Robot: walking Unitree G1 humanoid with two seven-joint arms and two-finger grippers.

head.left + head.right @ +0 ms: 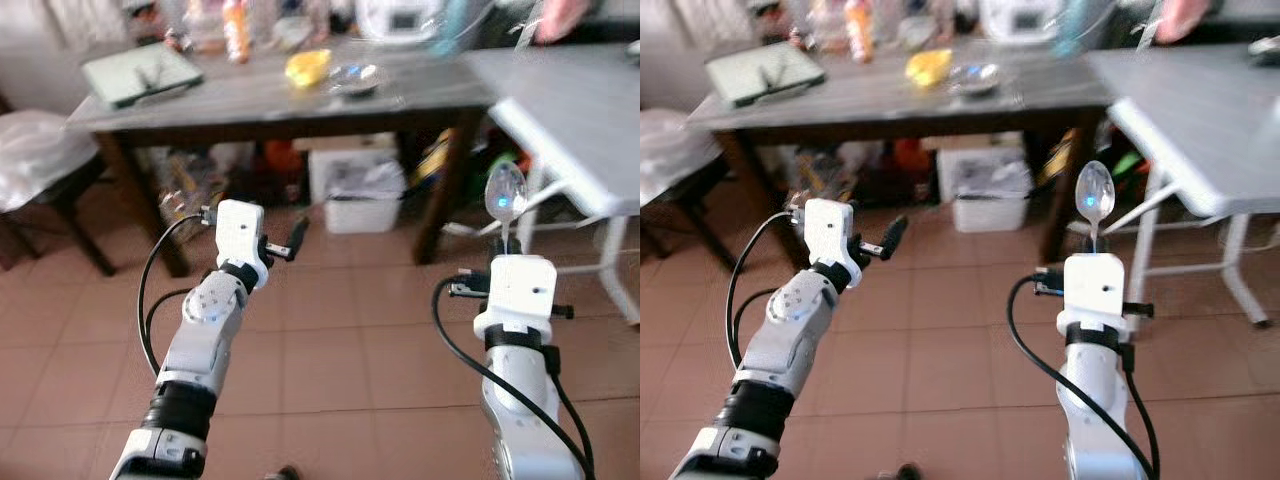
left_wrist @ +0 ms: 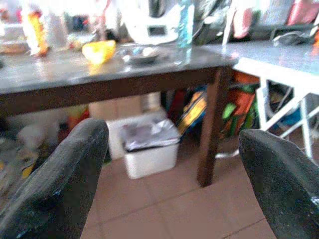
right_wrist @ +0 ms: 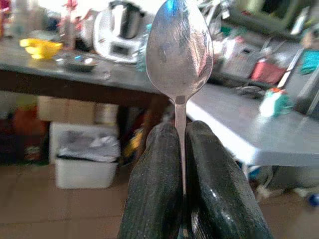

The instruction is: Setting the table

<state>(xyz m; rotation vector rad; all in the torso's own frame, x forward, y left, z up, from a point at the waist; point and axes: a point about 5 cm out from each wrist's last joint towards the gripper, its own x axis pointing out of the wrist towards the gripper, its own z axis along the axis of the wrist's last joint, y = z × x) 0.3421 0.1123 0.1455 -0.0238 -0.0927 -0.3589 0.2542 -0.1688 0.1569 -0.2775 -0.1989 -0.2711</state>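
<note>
A silver spoon (image 1: 505, 192) stands upright, bowl up, in my right gripper (image 3: 182, 164), which is shut on its thin handle. It is held over the tiled floor in front of the white table (image 1: 585, 130). My left gripper (image 2: 169, 174) is open, its two black fingers (image 2: 65, 174) wide apart with nothing between them. It hangs in front of the dark grey table (image 1: 260, 105). On that table stand a yellow bowl (image 1: 307, 66) and a small metal dish (image 1: 356, 77).
A grey-green tray (image 1: 140, 72), bottles and a white appliance (image 1: 400, 15) crowd the dark table. Under it sit a white bin (image 1: 362, 195) and bags. A chair with white cloth (image 1: 30, 150) stands at the left. Open tiled floor (image 1: 340, 350) lies ahead.
</note>
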